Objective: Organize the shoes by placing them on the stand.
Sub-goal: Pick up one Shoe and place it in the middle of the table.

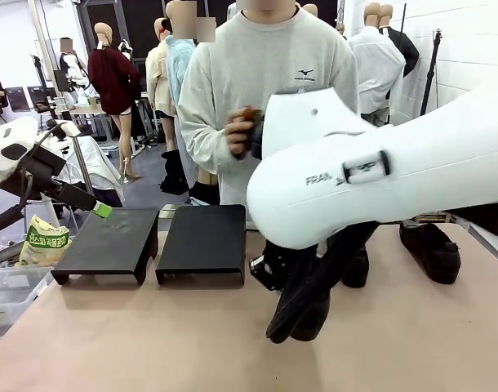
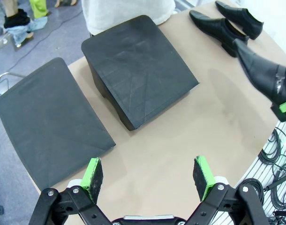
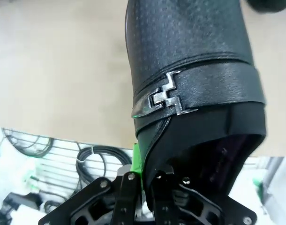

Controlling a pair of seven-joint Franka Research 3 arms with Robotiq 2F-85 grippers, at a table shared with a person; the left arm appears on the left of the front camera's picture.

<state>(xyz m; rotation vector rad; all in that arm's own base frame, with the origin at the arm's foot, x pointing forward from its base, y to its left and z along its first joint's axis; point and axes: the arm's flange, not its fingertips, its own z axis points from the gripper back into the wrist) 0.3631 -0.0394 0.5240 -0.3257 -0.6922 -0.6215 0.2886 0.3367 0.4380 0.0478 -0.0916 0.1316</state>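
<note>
Left arm (image 1: 16, 155): I come in from my left side, held above the counter, wrist tipped down.
Left jaws: spread wide and empty, green pads (image 2: 93, 172) well apart.
Right arm (image 1: 380, 163): I reach across the middle, close to the front camera, wrist pointing down.
Right jaws: pinched tight on the opening rim of a shoe (image 3: 194, 70), which is held roughly level, toe pointing away from me.

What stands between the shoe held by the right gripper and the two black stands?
Nothing visible. The table between the held shoe and the nearer stand is bare, and that stand's top is free, like the left stand's. The open left gripper hovers on the robot's side of the stands, seemingly off the path.
</note>
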